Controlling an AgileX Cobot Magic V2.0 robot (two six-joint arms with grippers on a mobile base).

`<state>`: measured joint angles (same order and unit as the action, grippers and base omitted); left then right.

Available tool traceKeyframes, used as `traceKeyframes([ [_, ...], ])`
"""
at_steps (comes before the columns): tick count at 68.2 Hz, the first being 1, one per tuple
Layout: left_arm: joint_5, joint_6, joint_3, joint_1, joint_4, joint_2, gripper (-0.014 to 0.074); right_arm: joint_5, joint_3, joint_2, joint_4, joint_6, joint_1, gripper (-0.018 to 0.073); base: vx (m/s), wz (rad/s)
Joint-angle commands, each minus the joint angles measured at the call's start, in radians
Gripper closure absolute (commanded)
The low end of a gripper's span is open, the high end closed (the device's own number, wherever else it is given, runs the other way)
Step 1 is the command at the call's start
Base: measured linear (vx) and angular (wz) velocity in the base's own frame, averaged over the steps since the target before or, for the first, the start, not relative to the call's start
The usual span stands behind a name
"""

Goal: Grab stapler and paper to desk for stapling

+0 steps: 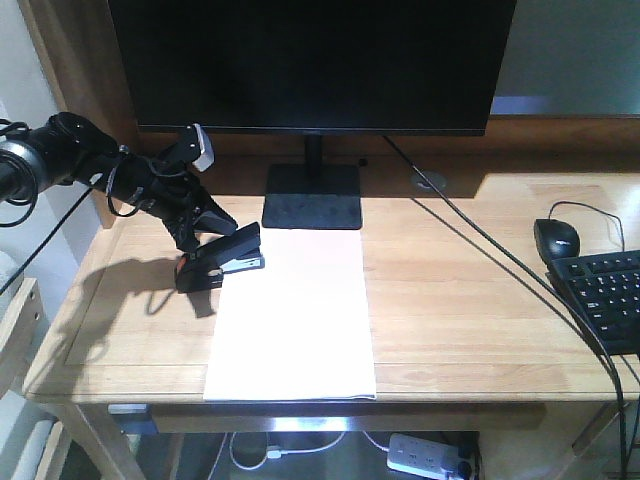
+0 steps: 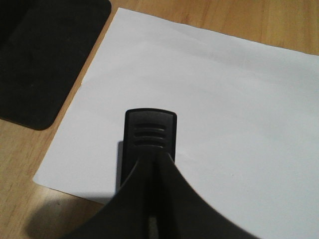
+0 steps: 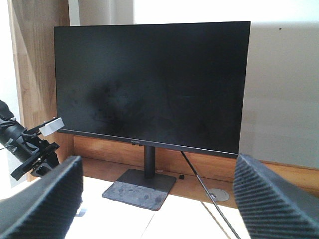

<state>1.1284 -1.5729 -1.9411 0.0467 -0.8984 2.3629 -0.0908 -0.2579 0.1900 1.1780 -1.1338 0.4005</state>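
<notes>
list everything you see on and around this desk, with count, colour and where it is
desk: one, light wood, fills the front view
monitor: one, black, back centre
paper: one sheet or thin stack, white, front centre
stapler: one, black, nose over the paper's left edge
mouse: one, black, right side
keyboard: one, black, right edge, partly cut off
power strip: one, white, under the desk
left arm: one, black, reaching in from the left, jaws shut on the stapler
right arm: only its black jaws show, open, facing the monitor
</notes>
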Motion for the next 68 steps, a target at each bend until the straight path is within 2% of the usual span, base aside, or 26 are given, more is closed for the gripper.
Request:
traceKeyframes([
  [1,0.012,0.000,-0.026,0.003,-0.061,-0.070,0.0603,0.022,-0.026,0.009,0.009,0.003,-0.003,-0.0018,0.00,0.00],
  [33,-0.003,0.000,-0.026,0.006,-0.065,-0.070,0.0603,0.022,-0.026,0.009,0.009,0.003,-0.003,-0.0018,0.00,0.00],
  [54,-0.071,0.001,-0.026,0.051,-0.059,-0.070,0.0603,0.022,-0.026,0.009,0.009,0.003,-0.003,-0.0018,0.00,0.00],
  [68,-0.103,0.010,-0.026,0.056,-0.052,-0.070,0.0603,0.027,-0.026,0.009,0.009,0.003,-0.003,-0.0018,0.00,0.00],
])
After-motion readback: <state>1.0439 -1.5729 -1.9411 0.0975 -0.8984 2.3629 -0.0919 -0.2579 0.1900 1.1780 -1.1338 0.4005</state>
